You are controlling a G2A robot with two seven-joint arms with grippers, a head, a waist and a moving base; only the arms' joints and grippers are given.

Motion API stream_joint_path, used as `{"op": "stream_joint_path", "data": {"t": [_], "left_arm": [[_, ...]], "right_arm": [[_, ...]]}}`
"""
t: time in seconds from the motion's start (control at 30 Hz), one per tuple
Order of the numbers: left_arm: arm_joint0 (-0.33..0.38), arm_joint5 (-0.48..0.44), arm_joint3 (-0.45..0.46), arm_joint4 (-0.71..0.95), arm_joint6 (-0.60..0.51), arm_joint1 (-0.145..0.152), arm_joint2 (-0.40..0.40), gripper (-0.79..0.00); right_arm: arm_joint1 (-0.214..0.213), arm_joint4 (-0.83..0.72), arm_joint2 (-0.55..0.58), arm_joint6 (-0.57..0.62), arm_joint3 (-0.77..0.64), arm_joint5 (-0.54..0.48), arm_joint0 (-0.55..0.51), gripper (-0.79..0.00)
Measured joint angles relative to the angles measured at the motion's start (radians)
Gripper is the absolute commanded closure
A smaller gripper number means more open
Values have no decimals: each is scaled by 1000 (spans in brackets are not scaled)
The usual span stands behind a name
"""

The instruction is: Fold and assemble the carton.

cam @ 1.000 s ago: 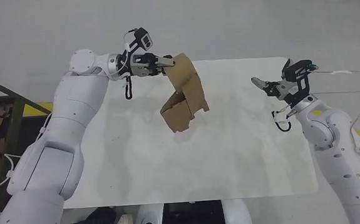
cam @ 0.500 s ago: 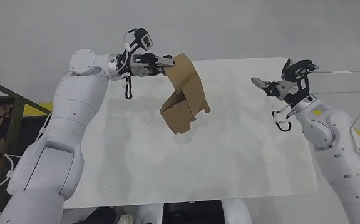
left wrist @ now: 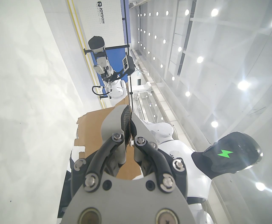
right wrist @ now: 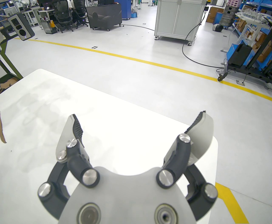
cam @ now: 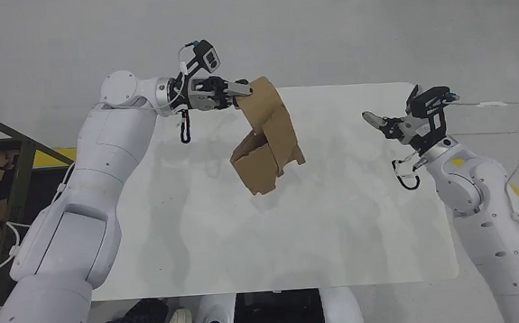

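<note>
One white table [cam: 336,219], largest item, carries the job. Above its far-middle part hangs the brown carton [cam: 267,143]: part-folded, flaps loose, held by one top edge. Cannot tell whether its lower corner touches the table.

On the left gripper [left wrist: 128,115], fingers are clenched on that single cardboard edge, a thin pinch. On the right gripper [right wrist: 138,118], fingers are spread wide, holding nothing, well apart from the carton near the table's far right corner.

Risks, as judged:
- One-edge pinch w/ no 2nd support: carton may swing, twist or slip out.
- Flap could crease or tear at pinch pt under own weight.
- Loose panels may fold the wrong way if pushed w/o steadying.
</note>
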State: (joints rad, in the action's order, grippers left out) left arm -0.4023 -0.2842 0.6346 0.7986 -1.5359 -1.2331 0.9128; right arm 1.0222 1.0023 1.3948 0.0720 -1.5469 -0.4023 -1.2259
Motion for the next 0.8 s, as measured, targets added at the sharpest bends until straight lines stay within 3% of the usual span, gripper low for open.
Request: {"op": "stream_joint_path", "data": {"t": [0.63,0.8], "left_arm": [[0,0,0,0,0,0,0,0],[0,0,0,0,0,0,0,0]], "right_arm": [[0,-1,0,0,0,0,-1,-785],[4,-123,2,57,7,-47,-9,-785]]}}
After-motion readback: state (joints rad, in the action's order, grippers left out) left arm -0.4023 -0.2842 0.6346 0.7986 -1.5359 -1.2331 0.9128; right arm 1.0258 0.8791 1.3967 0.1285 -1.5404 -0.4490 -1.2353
